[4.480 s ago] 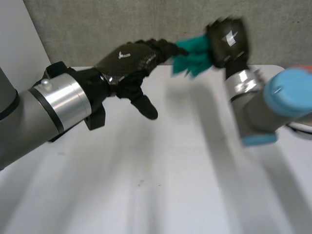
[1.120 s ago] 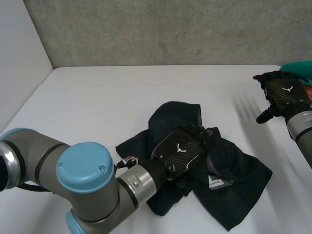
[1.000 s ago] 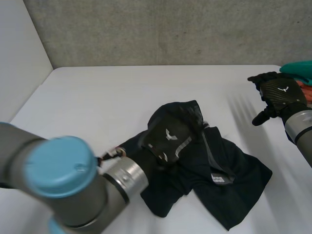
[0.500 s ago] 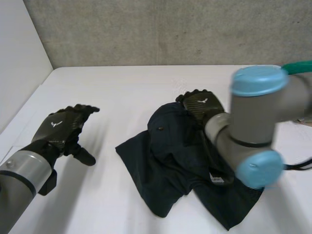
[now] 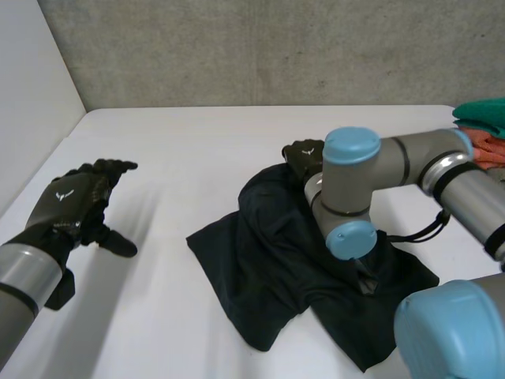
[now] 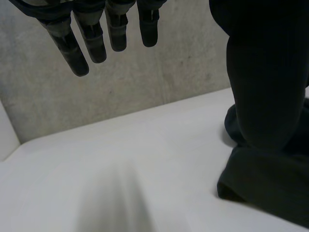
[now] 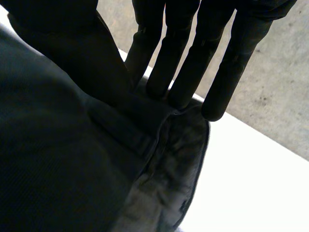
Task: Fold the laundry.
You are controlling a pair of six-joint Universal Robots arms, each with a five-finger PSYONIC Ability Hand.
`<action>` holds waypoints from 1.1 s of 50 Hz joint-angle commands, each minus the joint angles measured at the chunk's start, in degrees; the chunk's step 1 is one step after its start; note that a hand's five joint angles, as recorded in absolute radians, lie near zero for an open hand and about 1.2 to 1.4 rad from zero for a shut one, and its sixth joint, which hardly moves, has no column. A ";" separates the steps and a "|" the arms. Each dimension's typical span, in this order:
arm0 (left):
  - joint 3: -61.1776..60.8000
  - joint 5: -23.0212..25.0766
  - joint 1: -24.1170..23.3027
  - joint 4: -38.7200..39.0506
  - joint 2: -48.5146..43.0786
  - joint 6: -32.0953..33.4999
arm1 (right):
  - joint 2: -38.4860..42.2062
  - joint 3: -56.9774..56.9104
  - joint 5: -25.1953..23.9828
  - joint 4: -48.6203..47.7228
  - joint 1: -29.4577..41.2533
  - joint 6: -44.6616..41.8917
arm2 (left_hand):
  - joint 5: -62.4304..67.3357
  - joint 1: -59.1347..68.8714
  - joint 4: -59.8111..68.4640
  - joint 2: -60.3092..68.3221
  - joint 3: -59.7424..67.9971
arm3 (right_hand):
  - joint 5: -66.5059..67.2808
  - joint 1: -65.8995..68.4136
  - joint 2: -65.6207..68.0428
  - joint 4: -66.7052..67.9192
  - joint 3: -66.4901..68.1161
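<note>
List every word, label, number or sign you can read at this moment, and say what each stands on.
No readable words or numbers anywhere.
On the left robot hand: a white emblem on its back, a shape without letters.
On the right robot hand: a faint pale mark on its back, too small to read.
On the dark garment: no legible label or print.

You have a white worktop [image 5: 197,150] backed by a grey concrete wall [image 5: 237,47], with a white panel [image 5: 31,95] along its left side.
</note>
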 commanded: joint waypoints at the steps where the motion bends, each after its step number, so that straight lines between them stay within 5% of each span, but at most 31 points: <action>1: 8.84 4.13 -0.98 4.16 -8.72 -0.48 | -20.92 16.33 -5.84 -1.19 -0.96 -2.45 | -2.82 -1.76 -1.85 -1.90 -2.44 | 13.56 14.57 12.96 11.64 12.70; 11: 26.41 5.71 -8.18 1.97 -29.27 -0.66 | -52.37 44.35 -19.71 -13.75 -1.84 -10.46 | -2.82 -1.76 -1.85 -1.90 -2.44 | 13.56 14.57 12.96 11.64 12.70; 19: 36.09 4.32 -13.37 -3.91 -40.63 -0.66 | -61.29 51.77 -23.26 -14.38 -6.66 -7.39 | -2.82 -1.76 -1.85 -1.90 -2.44 | 13.56 14.57 12.96 11.64 12.70; 25: 34.70 0.27 -13.46 -6.56 -36.43 -1.89 | -52.16 48.27 -19.91 -12.09 -9.23 -2.47 | -2.82 -1.76 -1.85 -1.90 -2.44 | -49.81 -48.80 -50.41 -51.74 -50.67; 32: 27.32 -1.40 -12.50 -4.80 -25.01 -2.68 | -30.20 30.53 -20.00 -0.77 -7.73 -0.53 | -2.82 -1.76 -1.85 -1.90 -2.44 | -52.23 -51.22 -52.83 -54.16 -53.09; 40: 16.34 -0.61 -11.18 -4.54 -10.95 -1.36 | -6.83 7.51 -17.63 6.19 -5.80 3.34 | -2.82 -1.76 -1.85 -1.90 -2.44 | -50.89 -49.87 -51.49 -52.81 -51.75; 46: 10.53 1.23 -9.33 -4.28 -5.75 -0.40 | 1.20 0.01 -14.47 5.58 -4.65 3.17 | -2.82 -1.76 -1.85 -1.90 -2.44 | -48.38 -47.36 -48.98 -50.30 -49.23; 50: 8.51 2.81 -8.01 -3.31 -4.87 -0.48 | 5.15 -3.95 -11.57 5.57 -4.30 1.24 | -2.82 -1.76 -1.85 -1.90 -2.44 | -28.90 -27.89 -29.50 -30.83 -29.76; 53: 8.06 3.69 -6.61 -2.17 -5.39 -0.66 | 5.08 -4.83 -11.12 5.84 -4.21 -0.52 | -2.82 -1.76 -1.85 -1.90 -2.44 | 13.48 14.50 12.88 11.56 12.62; 55: 8.50 3.96 -6.08 -1.38 -6.71 -0.31 | 1.57 -3.08 -11.03 5.93 -4.21 -1.23 | -2.82 -1.76 -1.85 -1.90 -2.44 | 13.56 14.57 12.96 11.64 12.70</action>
